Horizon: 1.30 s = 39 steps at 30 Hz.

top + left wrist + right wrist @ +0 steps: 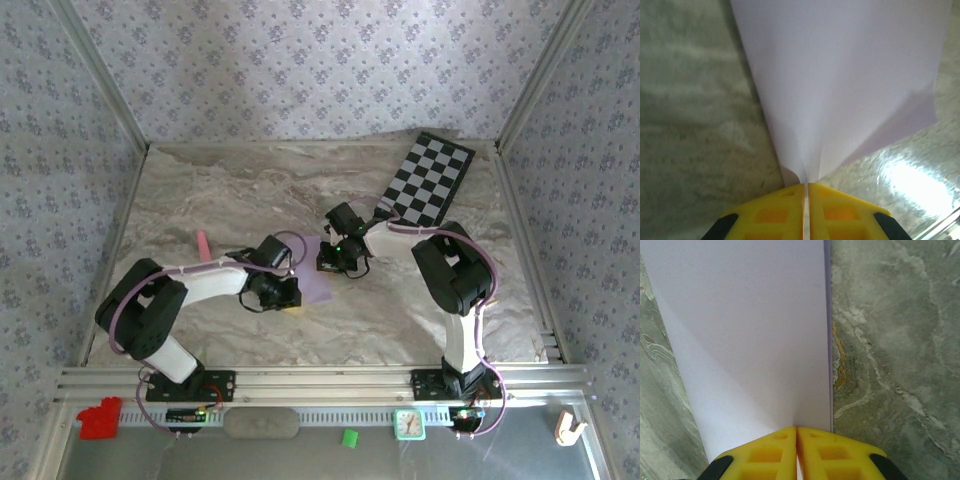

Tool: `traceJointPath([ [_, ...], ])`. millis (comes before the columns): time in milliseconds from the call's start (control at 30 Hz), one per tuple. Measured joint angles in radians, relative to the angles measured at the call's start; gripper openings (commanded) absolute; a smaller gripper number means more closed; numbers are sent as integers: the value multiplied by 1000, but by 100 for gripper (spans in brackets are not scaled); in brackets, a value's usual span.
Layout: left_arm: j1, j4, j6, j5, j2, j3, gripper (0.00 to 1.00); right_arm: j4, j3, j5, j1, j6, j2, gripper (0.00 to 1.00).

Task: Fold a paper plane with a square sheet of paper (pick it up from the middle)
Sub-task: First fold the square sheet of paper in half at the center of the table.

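Surface: table (200, 200) under grey-beige marbled cloth, rumpled along the back edge, with a bright patch of glare at lower right in the left wrist view. Closed in on three sides by walls (300, 60) in pale floral print. Aluminium posts at the corners, slotted rail (330, 378) along the near edge. On the ledge in front of the rail: red block (99, 418), green cube (349, 437), small timer (409, 424).

Materials: sheet (318, 288) thin, matte, pale lilac, at mid-table between the two arms. Fingers (765, 215) yellow moulded plastic with rectangular pockets, black behind. Board (430, 180) flat, black-and-white chequered, at back right, well apart from sheet. Small pink strip (203, 243) on the cloth at left.

Grippers: left gripper (805, 186) clamped on a folded corner of sheet, jaws all but meeting with the paper edge-on between them. Right gripper (796, 429) pressed down on the upper face of sheet, in from the edge, jaws nearly touching.

By view:
- Top: gives layout, with both wrists converging on sheet from left and right and a lilac patch visible between them.
- Left wrist: gives layering, with two plies fanning out from the pinch and a lower flap jutting right with a curled corner.
- Right wrist: gives the flat upper face, a straight right edge with a darker sliver of a second ply beneath, and a faint diagonal crease running from the fingertips toward upper left.
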Motion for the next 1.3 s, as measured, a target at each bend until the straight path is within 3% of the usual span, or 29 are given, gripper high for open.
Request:
traceJointPath([
  [333,-19,-89,-7,-53,-59,7,12,11,-8,-8,-5,6,-3,11],
  [533,42,-45,-22,-59,-79,80,12,17,-12,-9,-6,6,-4,11],
  [967,77,51,-56,2,134,157,11,22,-15,-18,-9,10,-5,11],
  [1300,80,137,-41,10,114,70,11,29,-19,-26,-13,18,-4,11],
])
